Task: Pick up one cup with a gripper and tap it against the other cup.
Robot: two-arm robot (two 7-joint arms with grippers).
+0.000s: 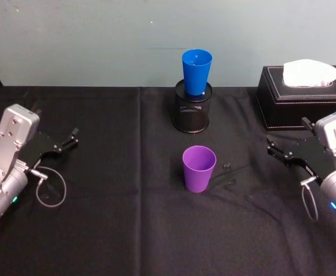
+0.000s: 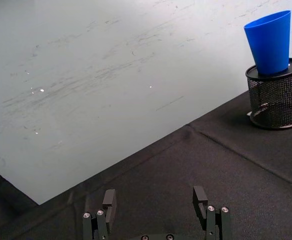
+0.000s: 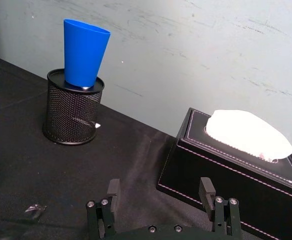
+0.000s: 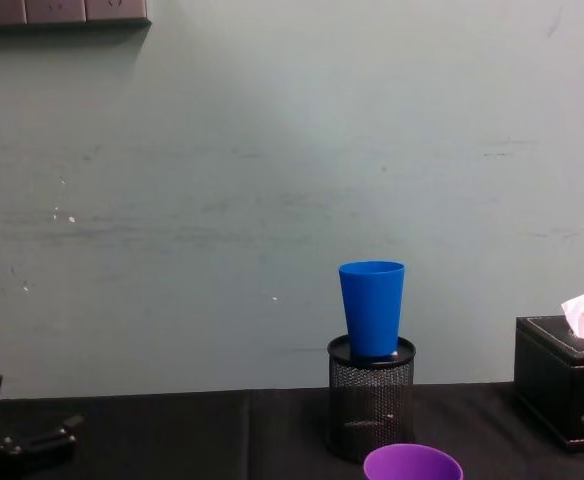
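Purple cup [image 1: 199, 168] stands upright mid-desk, nearer the right gripper [image 1: 270, 147], open and empty by the right edge; left gripper [image 1: 72, 138], likewise open and empty, sits by the left edge.

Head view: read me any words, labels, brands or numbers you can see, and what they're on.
None can be read.
Blue cup: plain.
Purple cup: plain.
Pen holder: bare mesh.
Tissue box: no wording shows.
Left claw, at the left, and right claw, near the tissue box: no legible marking.
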